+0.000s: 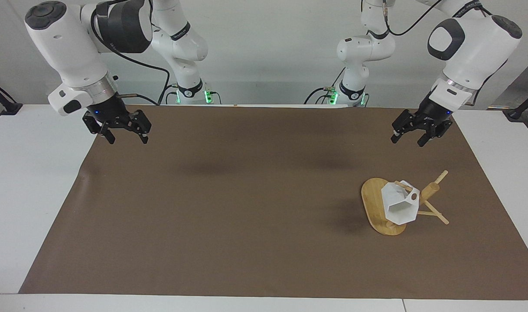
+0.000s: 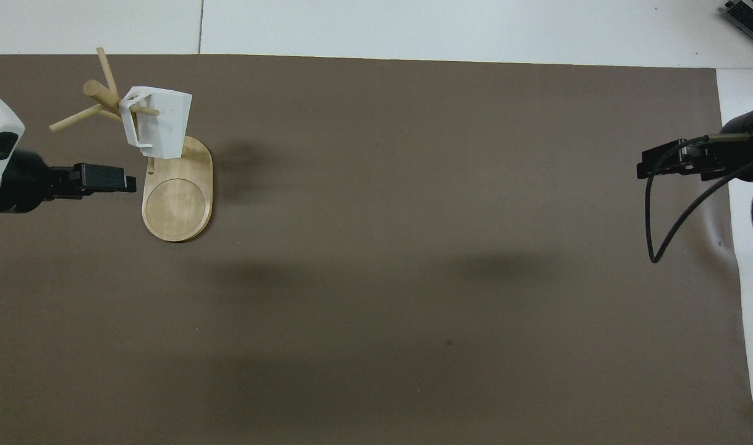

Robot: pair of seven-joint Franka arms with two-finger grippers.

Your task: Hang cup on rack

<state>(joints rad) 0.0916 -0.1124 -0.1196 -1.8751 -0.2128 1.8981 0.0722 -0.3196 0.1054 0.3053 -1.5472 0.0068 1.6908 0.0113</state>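
Note:
The white faceted cup [image 1: 399,206] [image 2: 159,127] hangs by its handle on a thin peg of the bamboo rack [image 1: 376,208] [image 2: 177,204], at the left arm's end of the table. My left gripper [image 1: 408,139] [image 2: 126,182] is open and empty, raised over the brown mat well apart from the cup. Over the mat's corner at the right arm's end, my right gripper [image 1: 125,138] [image 2: 645,167] waits open with nothing in it.
A brown mat [image 1: 246,208] [image 2: 413,247] covers most of the white table [image 1: 25,182]. A black cable [image 2: 673,222] loops down from the right arm's wrist.

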